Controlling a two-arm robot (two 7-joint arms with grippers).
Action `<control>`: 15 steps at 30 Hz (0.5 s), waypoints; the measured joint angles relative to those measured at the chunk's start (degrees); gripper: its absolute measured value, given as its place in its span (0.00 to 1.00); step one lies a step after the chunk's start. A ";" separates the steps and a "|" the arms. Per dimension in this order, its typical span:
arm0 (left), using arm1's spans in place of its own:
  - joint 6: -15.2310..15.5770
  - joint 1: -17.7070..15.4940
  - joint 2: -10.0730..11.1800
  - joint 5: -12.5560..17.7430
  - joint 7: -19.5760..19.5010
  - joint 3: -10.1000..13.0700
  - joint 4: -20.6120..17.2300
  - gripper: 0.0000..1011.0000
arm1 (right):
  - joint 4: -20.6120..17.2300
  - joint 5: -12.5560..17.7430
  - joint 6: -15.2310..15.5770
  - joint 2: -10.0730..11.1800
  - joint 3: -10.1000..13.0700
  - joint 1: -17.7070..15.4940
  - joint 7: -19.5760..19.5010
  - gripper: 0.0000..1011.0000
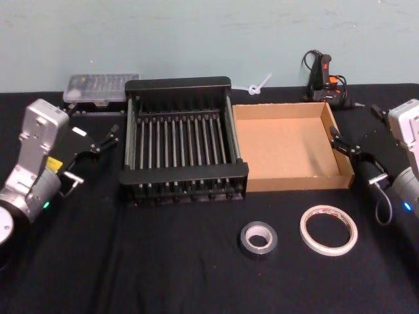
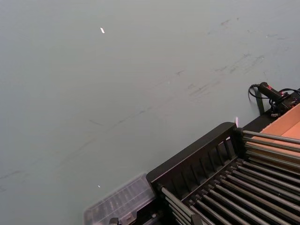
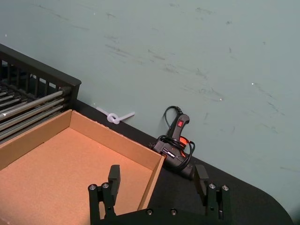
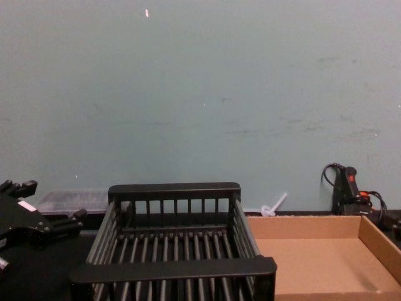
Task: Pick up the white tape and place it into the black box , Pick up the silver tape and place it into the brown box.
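Note:
The white tape [image 1: 328, 229] lies flat on the black cloth near the front, right of the silver tape [image 1: 258, 239]. Behind them stand the black box [image 1: 178, 84] and, to its right, the brown box [image 1: 298, 180]; neither box holds anything. My left gripper [image 1: 101, 140] hovers open just left of the black box [image 4: 172, 191], and it appears again in the chest view [image 4: 47, 202]. By the right wall of the brown box [image 3: 117, 136], my right gripper [image 1: 343, 144] stands open, with nothing between the fingers [image 3: 157, 177].
A clear plastic case [image 1: 99, 87] sits behind the black box at the left. A black and orange glue gun [image 1: 324, 78] with its cord and a white cable tie [image 1: 258, 85] lie by the back wall.

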 joint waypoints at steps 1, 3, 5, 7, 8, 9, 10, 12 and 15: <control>0.00 0.00 0.00 0.00 0.00 0.00 0.00 0.99 | 0.00 0.00 0.00 0.00 0.00 0.00 0.00 0.99; 0.00 0.00 0.00 0.00 0.00 0.00 0.00 0.99 | 0.00 0.00 0.00 0.00 0.00 0.00 0.00 0.99; 0.00 0.00 0.00 0.00 0.00 0.00 0.00 0.99 | 0.00 0.00 0.00 0.00 0.00 0.00 0.00 0.99; 0.00 0.00 0.00 0.00 0.00 0.00 0.00 0.99 | 0.00 0.00 0.00 0.00 0.00 0.00 0.00 0.99; 0.00 0.00 0.00 0.00 0.00 0.00 0.00 0.99 | 0.00 0.00 0.00 0.00 0.00 0.00 0.00 0.99; 0.00 0.00 0.00 0.00 0.00 0.00 0.00 0.99 | 0.00 0.00 0.00 0.00 0.00 0.00 0.00 0.99; 0.00 0.00 0.00 0.00 0.00 0.00 0.00 0.99 | 0.00 0.00 0.00 0.00 0.00 0.00 0.00 0.99; 0.00 0.00 0.00 0.00 0.00 0.00 0.00 0.99 | 0.00 0.00 0.00 0.00 0.00 0.00 0.00 0.99; 0.00 0.00 0.00 0.00 0.00 0.00 0.00 0.99 | 0.00 0.00 0.00 0.00 0.00 0.00 0.00 0.99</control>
